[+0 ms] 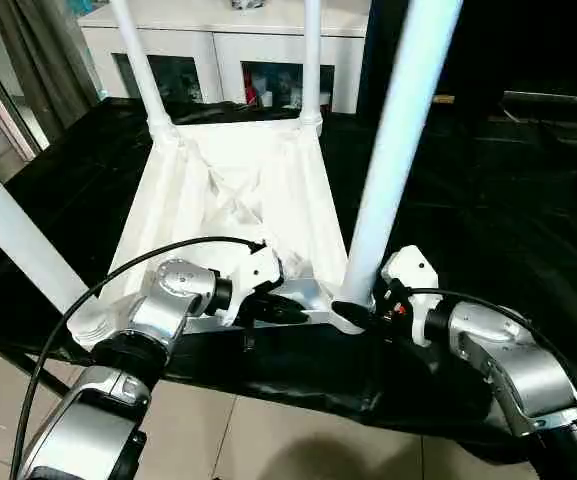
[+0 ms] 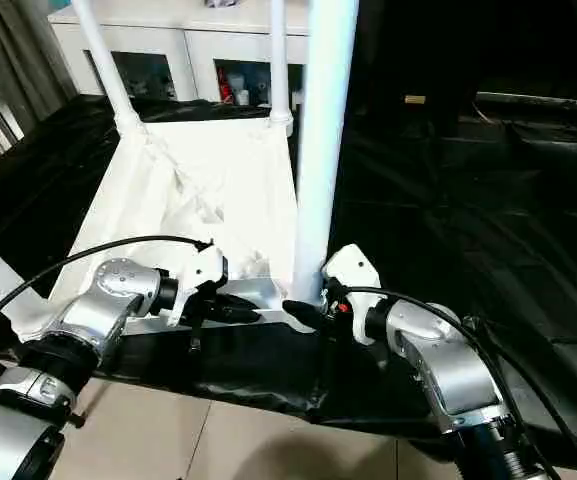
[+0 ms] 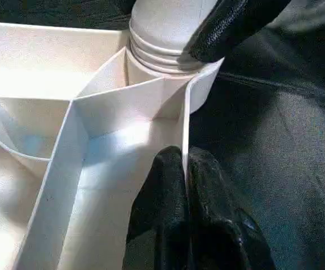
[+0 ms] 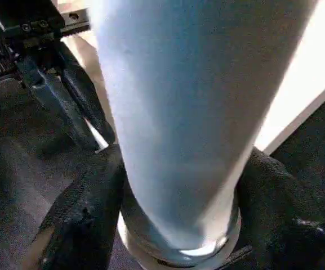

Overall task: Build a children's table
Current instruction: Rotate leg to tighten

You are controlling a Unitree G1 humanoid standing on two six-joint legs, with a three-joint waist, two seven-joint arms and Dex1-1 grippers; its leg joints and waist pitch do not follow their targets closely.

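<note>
Right now I have the children's table [image 1: 238, 190] lying upside down in the middle of the head-camera frame, its ribbed white underside facing up at me, resting on a black sheet [image 1: 488, 230] that covers the work surface. Four white legs stand up from its corner sockets: two far legs [image 1: 311, 60] rise toward the top of the frame, one leg [image 1: 13, 240] runs off the left edge, and the near right leg [image 1: 398, 140] climbs steeply through the upper right of centre.

At the base of that near right leg I see my right gripper [image 1: 353, 312], low and right of centre. In the right wrist view its two black fingers [image 4: 80, 216] sit on either side of the leg just above the socket collar, pressed against the tube, so I read it as gripping the leg with the jaws at a middling width.

My left gripper [image 1: 286, 306] is just left of it, at the table's near edge. In the left wrist view its fingertips [image 3: 170, 191] are pinched together on the thin upright rim wall of the tabletop [image 3: 186, 129], one finger inside and one outside, jaws nearly closed. That same view shows the leg's ridged end [image 3: 162, 39] seated in the round corner socket, with a black finger of the right gripper lying against it.

Beyond the table, along the top of the frame, stands a white cabinet [image 1: 218, 40] with glass doors, and a grey curtain [image 1: 38, 50] hangs at the upper left. Pale floor tiles [image 1: 268, 440] show along the bottom edge.
</note>
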